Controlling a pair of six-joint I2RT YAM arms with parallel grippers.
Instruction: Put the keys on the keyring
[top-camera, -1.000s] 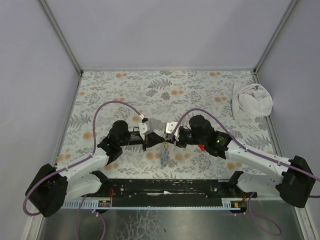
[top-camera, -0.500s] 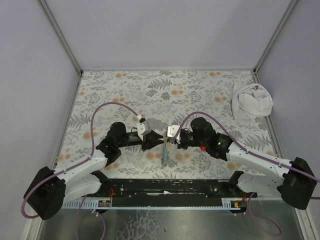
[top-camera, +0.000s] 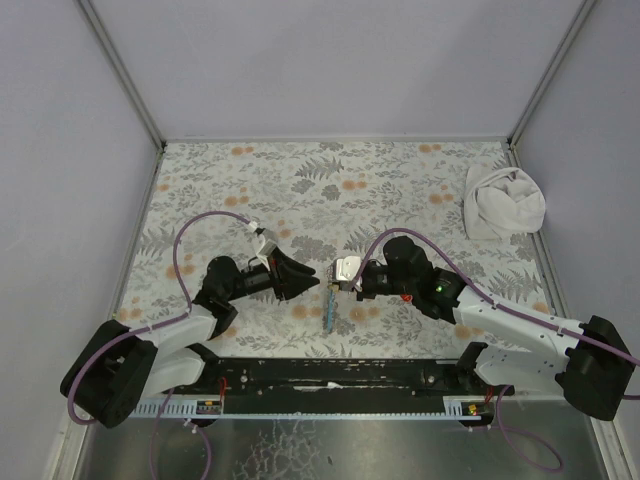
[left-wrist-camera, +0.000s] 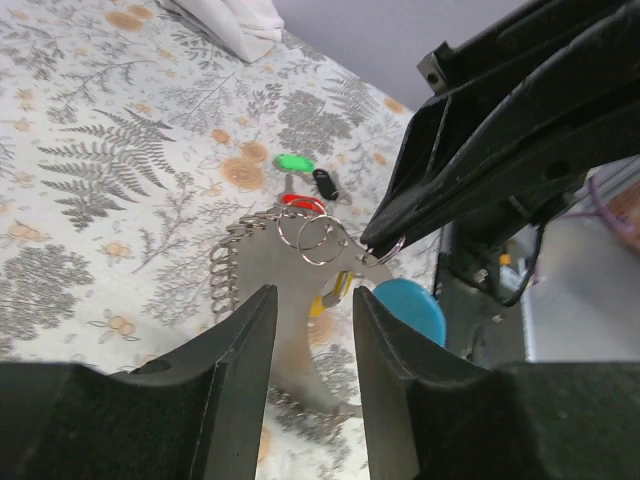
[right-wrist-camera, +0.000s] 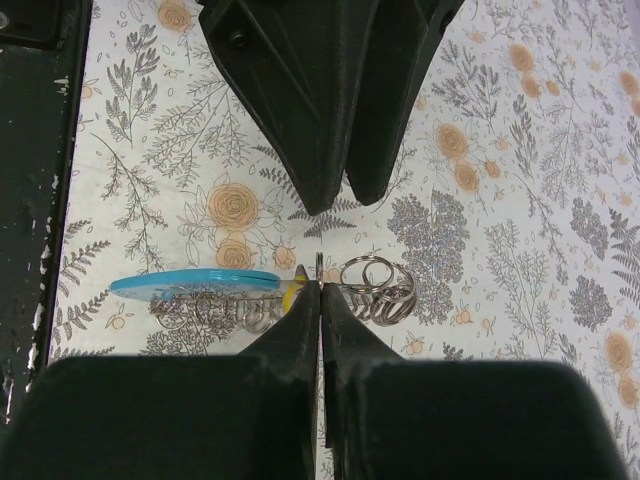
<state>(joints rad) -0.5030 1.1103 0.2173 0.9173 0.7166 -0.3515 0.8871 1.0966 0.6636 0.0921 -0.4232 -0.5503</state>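
The keyring lies between my two grippers, a grey part strung with small steel rings and a light blue part. My right gripper is shut on a thin ring at the keyring's edge; it also shows in the top view. My left gripper is open and empty, its jaws pointing at the keyring from the left, apart from it. The green key, black key and red key lie just beyond the rings. The tan-yellow key shows under the keyring.
A white cloth bundle lies at the table's far right. The floral table cover runs to grey walls on three sides. A black rail with both arm bases lines the near edge.
My left arm has drawn back to the left and turned, so its jaws now stand a little apart from the right gripper. The right gripper has closed at the keyring.
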